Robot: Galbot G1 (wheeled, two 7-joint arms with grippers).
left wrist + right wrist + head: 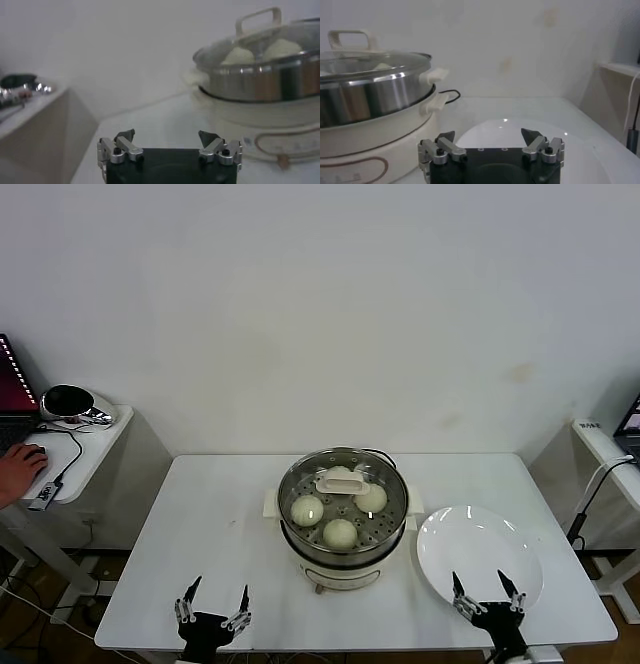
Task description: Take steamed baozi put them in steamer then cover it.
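Already the buns [340, 532] sit inside the steamer [343, 524] under the lid [342, 481], mid-surface, ahead of and between both arms. Left claw [212, 598] and right claw [486, 590] hover wide open, empty; the right over the plate [478, 552].

I work in a lab or test room, not a kitchen — a bare white wall [320, 304], a plain white table [200, 524], and a side desk [85, 449] with a laptop [12, 389] and cables.
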